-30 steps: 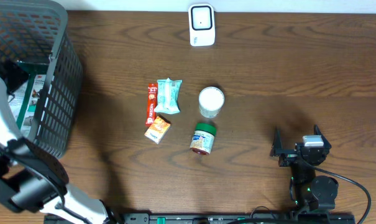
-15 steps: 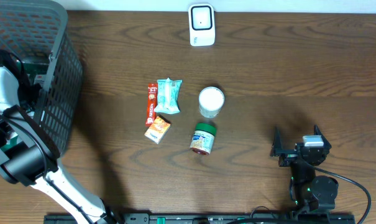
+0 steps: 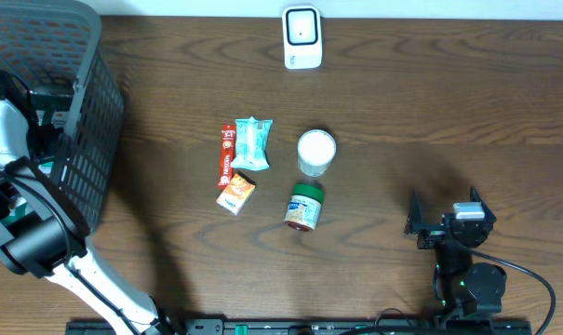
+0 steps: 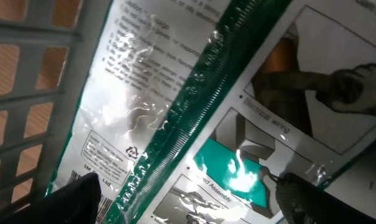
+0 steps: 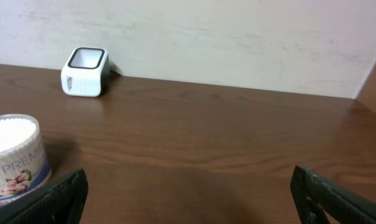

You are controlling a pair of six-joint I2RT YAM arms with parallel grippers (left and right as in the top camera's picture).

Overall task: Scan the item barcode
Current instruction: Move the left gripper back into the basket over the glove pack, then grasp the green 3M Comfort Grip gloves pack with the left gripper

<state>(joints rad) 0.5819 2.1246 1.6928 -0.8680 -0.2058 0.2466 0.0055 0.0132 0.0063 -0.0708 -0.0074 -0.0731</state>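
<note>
Both pairs of fingers gape wide, holding nothing: left fingers (image 4: pixel 76 198) over the glossy film packet (image 4: pixel 175 112) inside the basket (image 3: pixel 87 112) at the overhead frame's upper left, right fingers (image 5: pixel 57 196) idle lower right. Packet looks light, floppy, slippery; pinching an edge by its green strip seems surest.

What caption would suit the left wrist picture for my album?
Left gripper, jaws wide, hovers over a green-striped plastic package lying in the grey basket.
</note>
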